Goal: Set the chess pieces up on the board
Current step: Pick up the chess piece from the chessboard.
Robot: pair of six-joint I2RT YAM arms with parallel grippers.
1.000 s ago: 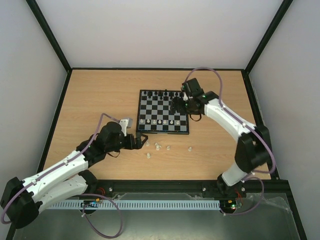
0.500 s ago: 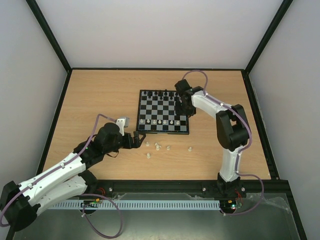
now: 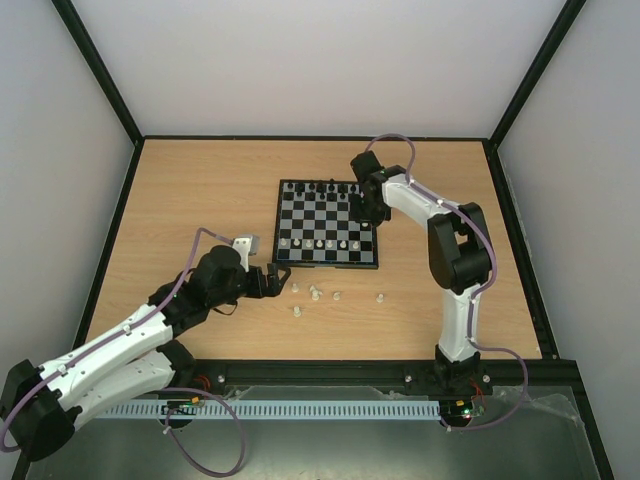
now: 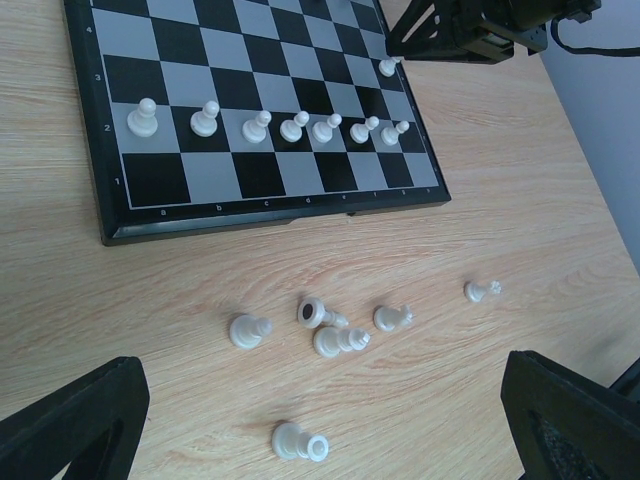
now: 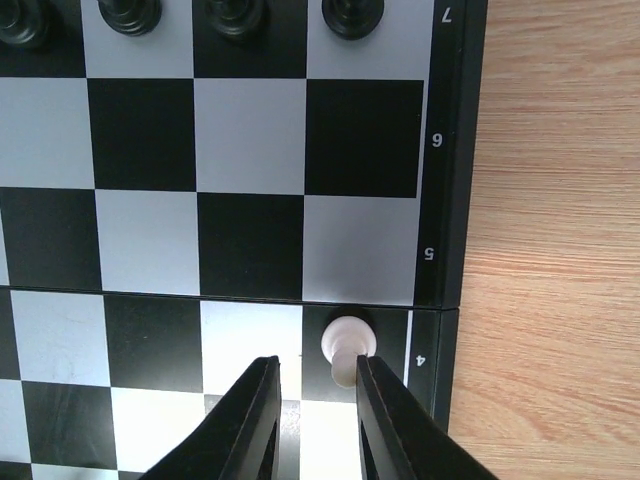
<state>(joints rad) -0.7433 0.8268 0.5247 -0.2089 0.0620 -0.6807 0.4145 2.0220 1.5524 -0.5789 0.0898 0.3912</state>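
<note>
Right pincer: the right gripper point(image 5: 315, 365) has its jaws close together about a white pawn point(image 5: 347, 345); whether it is clamped cannot be told.
Pawn: on the board point(image 5: 445, 200), edge file, hard against one finger.
Left pincer: the left gripper point(image 4: 322, 385) is spread wide above loose white pieces point(image 4: 340, 340) on the table point(image 4: 520, 200).
Risk: the off-centre pinch may tip or flick the pawn away.

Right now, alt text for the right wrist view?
From above, a white pawn sits on the board's right-edge square in row 4, beside one finger of the slightly parted right gripper. Black pieces line row 7 at the top; wooden table at right.
</note>
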